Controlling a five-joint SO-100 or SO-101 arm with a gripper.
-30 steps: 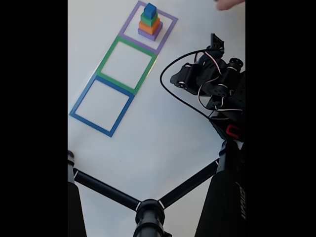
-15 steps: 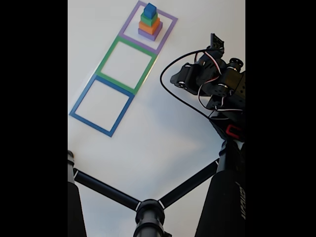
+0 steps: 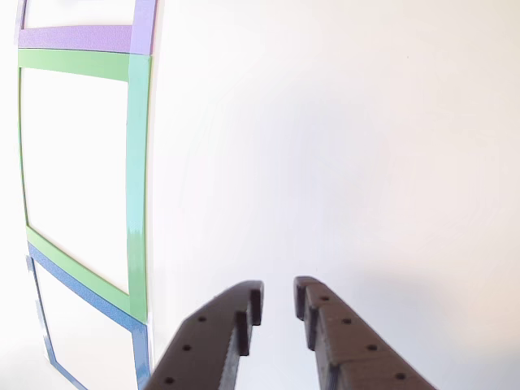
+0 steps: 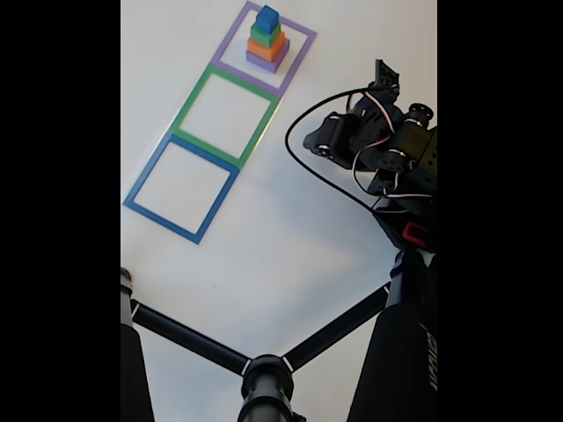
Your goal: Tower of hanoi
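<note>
Since all four blocks sit stacked in the purple square, nothing of the puzzle is done yet. Stack order in the fixed view, bottom up: purple block, orange block, green block, blue block on top. Green square and blue square hold nothing. The arm is folded up at the right of the fixed view, well apart from the stack. The gripper in the other view hangs over bare white table, beside the green square, fingers slightly parted, holding nothing. Everything is left: judging by the layout, first move is likely lifting the blue block off the top. All transfers between squares remain.
</note>
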